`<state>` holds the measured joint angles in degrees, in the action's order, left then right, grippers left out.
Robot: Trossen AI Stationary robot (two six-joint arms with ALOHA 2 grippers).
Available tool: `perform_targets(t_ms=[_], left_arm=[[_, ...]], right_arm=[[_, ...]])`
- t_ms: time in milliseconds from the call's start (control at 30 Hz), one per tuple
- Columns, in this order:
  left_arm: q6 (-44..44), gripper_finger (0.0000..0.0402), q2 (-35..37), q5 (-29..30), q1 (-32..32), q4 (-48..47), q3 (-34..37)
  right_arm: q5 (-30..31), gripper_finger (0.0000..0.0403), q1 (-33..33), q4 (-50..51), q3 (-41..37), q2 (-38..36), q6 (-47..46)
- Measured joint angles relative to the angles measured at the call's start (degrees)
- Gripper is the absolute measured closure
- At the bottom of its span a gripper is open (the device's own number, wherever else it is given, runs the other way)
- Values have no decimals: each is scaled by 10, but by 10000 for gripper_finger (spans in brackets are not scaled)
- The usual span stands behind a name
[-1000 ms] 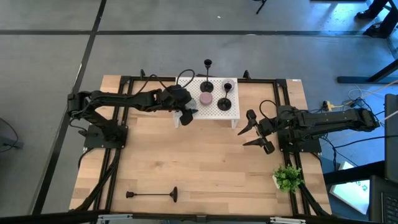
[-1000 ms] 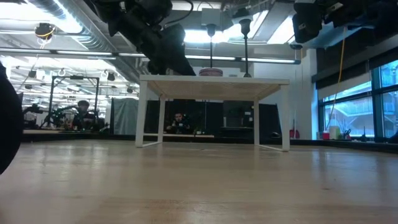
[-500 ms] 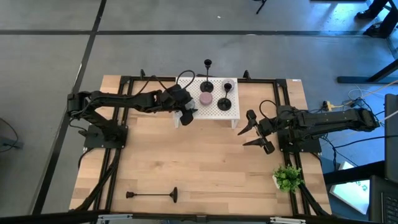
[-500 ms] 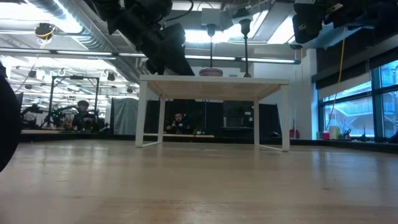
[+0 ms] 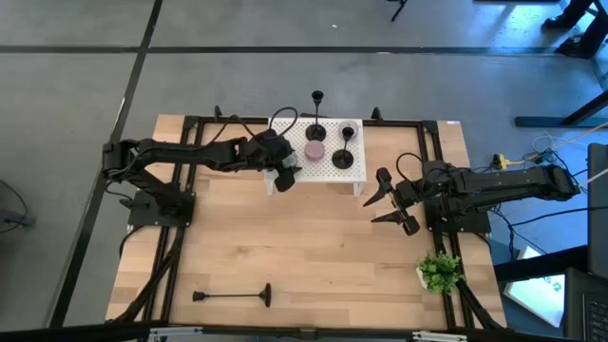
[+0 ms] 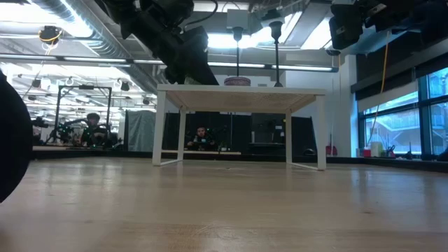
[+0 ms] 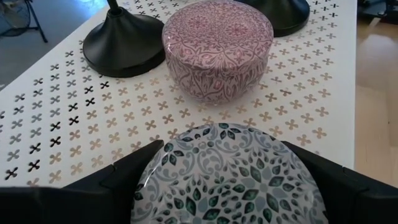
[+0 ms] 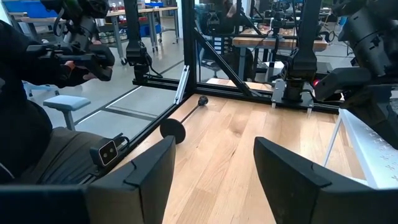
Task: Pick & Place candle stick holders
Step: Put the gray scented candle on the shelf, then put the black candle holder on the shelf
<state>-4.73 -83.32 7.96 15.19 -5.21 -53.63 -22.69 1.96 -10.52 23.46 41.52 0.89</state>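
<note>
Looking down from above, you see a pale wooden table (image 5: 313,256) with a small white stand (image 5: 328,163) near its far edge, its top punched with little cross-shaped holes. Two candle stick holders (image 5: 343,147) stand upright on that stand, slim black metal stems rising from round flared bases; a third candle stick holder (image 5: 234,297) lies flat on the wood near the front edge, well apart from the stand. Between the two bases on the stand sits a round pink tin (image 7: 217,46) with a fine patterned lid.

Your left gripper (image 5: 284,176) is at the stand's left end. In the left wrist view its fingers (image 7: 124,177) are spread wide on either side of a round tin (image 7: 227,177) with a green and white leaf-patterned lid; you cannot tell whether they touch it. That makes three tins, one pink, one green and a pale one at the stand's back right.

Your right gripper (image 5: 391,202) hovers over bare wood to the right of the stand, its two fingers partly apart with nothing between them. A small green plant (image 5: 439,272) sits near the front right corner.
</note>
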Motion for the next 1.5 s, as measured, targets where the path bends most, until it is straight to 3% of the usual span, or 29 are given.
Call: perform_targets(t_ms=[667, 1500], left_arm=[[2, 95, 55, 13, -16, -42, 0], [16, 95, 61, 13, -17, 9, 0]], right_arm=[[1, 183, 0, -1, 0, 0, 0], [1, 183, 0, 0, 0, 0, -1]])
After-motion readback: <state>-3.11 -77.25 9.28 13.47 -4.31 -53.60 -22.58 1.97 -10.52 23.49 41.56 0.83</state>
